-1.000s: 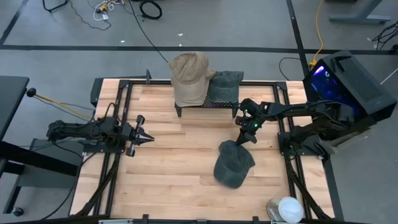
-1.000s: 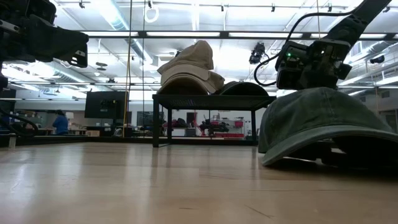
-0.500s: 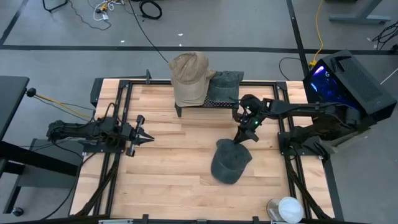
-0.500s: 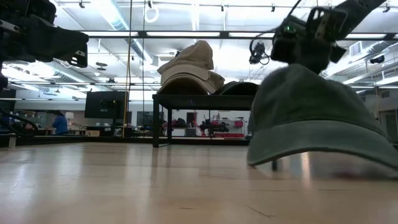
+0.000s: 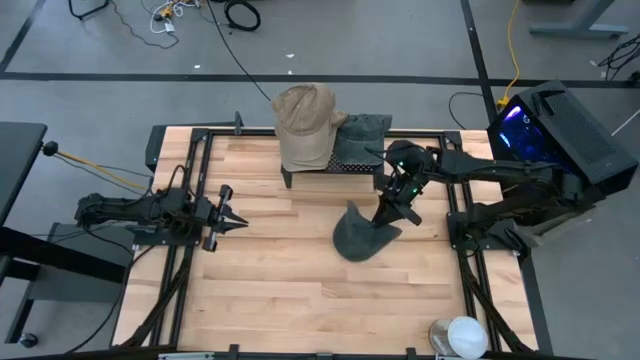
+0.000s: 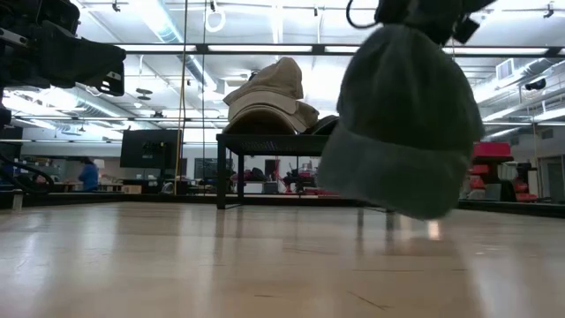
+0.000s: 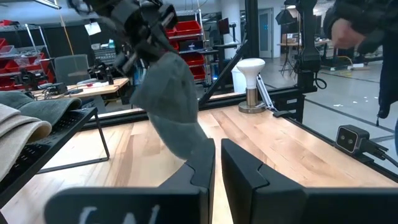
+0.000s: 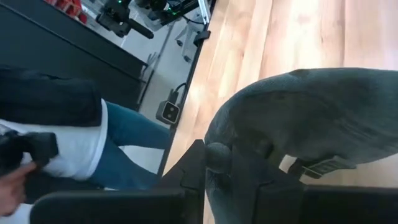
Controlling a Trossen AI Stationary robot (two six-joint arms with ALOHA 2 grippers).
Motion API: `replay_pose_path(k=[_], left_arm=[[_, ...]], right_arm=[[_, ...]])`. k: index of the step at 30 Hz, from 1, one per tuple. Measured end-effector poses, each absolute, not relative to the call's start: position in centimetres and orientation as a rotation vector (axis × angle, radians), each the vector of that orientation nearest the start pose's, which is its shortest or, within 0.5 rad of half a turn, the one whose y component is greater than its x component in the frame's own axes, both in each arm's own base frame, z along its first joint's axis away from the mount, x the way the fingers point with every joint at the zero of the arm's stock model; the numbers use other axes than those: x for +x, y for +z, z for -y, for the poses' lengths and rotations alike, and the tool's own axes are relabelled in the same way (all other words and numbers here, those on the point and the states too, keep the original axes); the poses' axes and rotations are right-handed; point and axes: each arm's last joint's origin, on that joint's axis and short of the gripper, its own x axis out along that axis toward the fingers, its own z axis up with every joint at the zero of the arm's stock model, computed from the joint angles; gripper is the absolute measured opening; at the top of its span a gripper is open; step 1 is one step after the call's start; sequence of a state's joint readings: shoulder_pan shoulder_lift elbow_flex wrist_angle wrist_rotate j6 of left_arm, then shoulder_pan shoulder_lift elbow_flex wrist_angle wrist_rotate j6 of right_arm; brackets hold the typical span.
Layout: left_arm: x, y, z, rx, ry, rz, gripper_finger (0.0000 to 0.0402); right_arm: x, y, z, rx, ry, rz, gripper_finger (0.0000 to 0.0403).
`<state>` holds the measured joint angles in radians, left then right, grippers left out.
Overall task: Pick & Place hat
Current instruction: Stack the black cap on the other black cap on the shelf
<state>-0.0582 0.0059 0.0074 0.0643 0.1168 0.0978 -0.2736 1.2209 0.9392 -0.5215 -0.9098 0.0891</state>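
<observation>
Pale wooden boards make up the tabletop (image 5: 290, 270), framed in black rails, with grey floor and cables around it. Right pincer (image 5: 392, 212) sits just right of the tabletop's centre, its fingers clamped narrow on the edge of a grey-green hat (image 5: 357, 235). In the right wrist view the cloth (image 8: 311, 118) is bunched between the two dark fingers. From that grip the hat hangs down toward 7 o'clock, its brim lowest; the low view shows it (image 6: 397, 124) clear of the boards, with light under its rim.

Toward 11 o'clock from the hat stands a black rack (image 5: 330, 165) at the far edge of the tabletop. On it rest a tan hat (image 5: 303, 125) on the left and a second grey-green hat (image 5: 360, 135) on the right, touching each other.

Left pincer (image 5: 232, 217) waits at 9 o'clock, well apart from the held hat, pointing toward the centre, its fingers drawn close with only a thin gap between them (image 7: 214, 168) and nothing held.

At 5 o'clock, on the tabletop's near right corner, stands a white round object (image 5: 460, 338). A person in a dark top and blue trousers (image 8: 93, 134) stands beyond the tabletop's edge.
</observation>
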Motion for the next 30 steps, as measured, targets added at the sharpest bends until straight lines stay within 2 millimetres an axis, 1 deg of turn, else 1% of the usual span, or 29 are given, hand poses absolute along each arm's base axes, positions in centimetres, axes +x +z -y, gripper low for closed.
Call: replay_pose_path(k=[10,15,23,30], left_arm=[[9.7,17.2,0.9,0.1,-0.172,0.074,0.0034],[9.7,17.2,0.9,0.099,-0.171,0.074,0.0034],[9.7,17.2,0.9,0.099,-0.172,0.074,0.0034],[9.7,17.2,0.9,0.099,-0.172,0.074,0.0034]], right_arm=[[23.7,32.7,4.4,0.4,0.554,-0.671,0.0046],[23.2,35.0,4.4,0.303,0.52,-0.671,0.0046],[21.8,39.1,4.4,0.034,0.411,-0.679,0.0046],[21.0,41.4,4.6,-0.221,0.324,-0.664,0.0046]])
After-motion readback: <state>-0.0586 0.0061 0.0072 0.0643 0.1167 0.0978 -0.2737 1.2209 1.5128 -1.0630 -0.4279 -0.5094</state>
